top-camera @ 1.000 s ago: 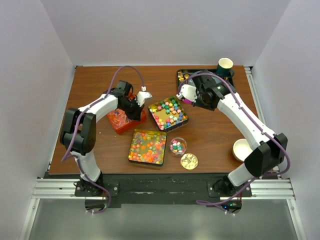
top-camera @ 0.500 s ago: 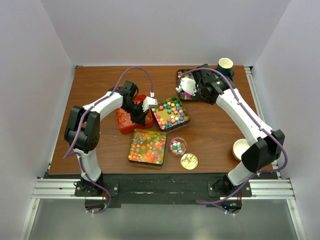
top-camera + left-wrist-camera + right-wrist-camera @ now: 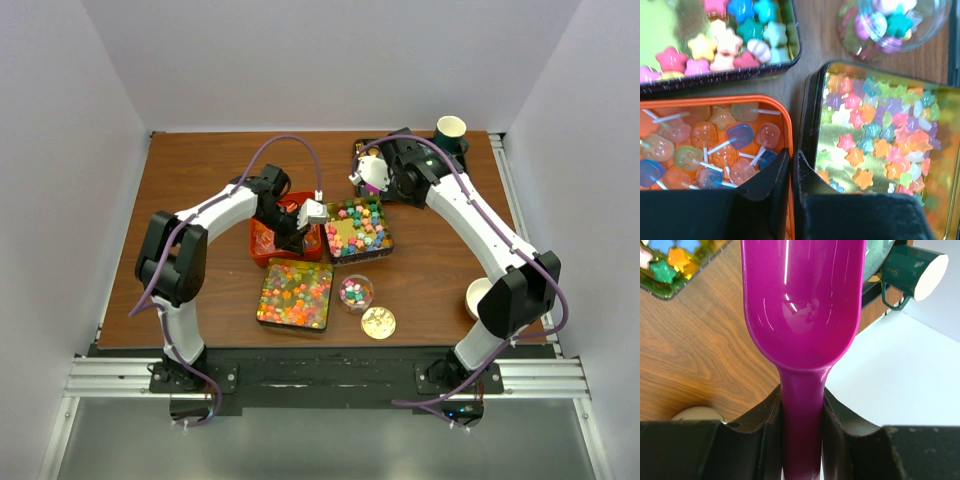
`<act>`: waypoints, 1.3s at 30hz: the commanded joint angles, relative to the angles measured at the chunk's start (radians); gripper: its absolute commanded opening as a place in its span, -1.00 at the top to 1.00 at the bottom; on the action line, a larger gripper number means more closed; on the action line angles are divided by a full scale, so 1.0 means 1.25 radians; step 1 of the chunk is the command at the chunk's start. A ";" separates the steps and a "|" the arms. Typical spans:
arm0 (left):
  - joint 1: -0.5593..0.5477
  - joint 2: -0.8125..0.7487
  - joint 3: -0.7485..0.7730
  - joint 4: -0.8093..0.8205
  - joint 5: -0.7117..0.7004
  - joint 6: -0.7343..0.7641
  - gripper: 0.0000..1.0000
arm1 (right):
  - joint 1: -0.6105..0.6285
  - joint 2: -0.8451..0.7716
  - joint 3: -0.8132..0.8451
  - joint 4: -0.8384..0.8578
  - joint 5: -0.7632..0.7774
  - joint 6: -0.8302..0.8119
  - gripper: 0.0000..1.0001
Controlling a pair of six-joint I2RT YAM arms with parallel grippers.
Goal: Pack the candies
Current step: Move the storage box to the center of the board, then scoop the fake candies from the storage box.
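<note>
Three containers hold the candies (image 3: 358,226): a dark tin (image 3: 388,244) of big pastel stars just beside the left gripper (image 3: 303,232), a square gold tin (image 3: 259,310) nearer the arm bases, and a small clear bowl (image 3: 371,293) to that tin's right; from above, the gold tin's sweets read only as orange, yellow and green dots, while the left wrist view resolves them into small translucent stars; that view cuts all three containers off at its edges and blurs the bowl; the left jaws are closed tight on the right wall of an orange tin (image 3: 254,243) of lollipops (image 3: 700,150), a sliver of orange showing between the fingers (image 3: 767,182); overhead, the wrist hides this grip; the right gripper (image 3: 378,172) hangs over a black tray (image 3: 360,150) at the far side, and from above its load is only a pale-and-pink smudge; its own wrist view shows the jaws clamped on the handle of a magenta scoop (image 3: 802,305), empty, its tip cut off at the top; a green cup (image 3: 450,130) stands beyond it; a white bowl (image 3: 478,297) and a gold disc (image 3: 378,321) lie near the front of the table (image 3: 200,170), well apart from both grippers.
</note>
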 commanded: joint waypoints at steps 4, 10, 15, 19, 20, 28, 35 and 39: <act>-0.009 -0.038 0.055 0.043 0.100 -0.011 0.25 | -0.004 -0.010 0.011 0.024 0.017 0.002 1.00; 0.020 -0.091 0.019 0.149 0.105 -0.163 0.09 | -0.011 -0.019 0.004 0.020 -0.016 0.005 1.00; 0.141 -0.124 -0.112 0.752 0.200 -0.888 -0.02 | -0.016 -0.056 -0.024 0.045 -0.123 0.010 1.00; 0.171 -0.059 -0.158 1.090 0.288 -1.260 -0.04 | -0.016 -0.077 -0.057 0.080 -0.204 0.006 1.00; 0.171 -0.035 -0.174 1.156 0.297 -1.328 -0.06 | -0.016 -0.089 -0.067 0.091 -0.227 -0.004 1.00; 0.153 0.056 -0.154 1.380 0.342 -1.593 -0.22 | 0.018 -0.144 -0.168 0.218 -0.291 -0.069 1.00; 0.138 0.088 -0.143 1.356 0.325 -1.580 -0.22 | 0.061 -0.091 -0.136 0.215 -0.286 -0.066 1.00; 0.126 0.104 -0.122 1.298 0.319 -1.542 -0.13 | 0.084 -0.062 -0.120 0.226 -0.273 -0.055 1.00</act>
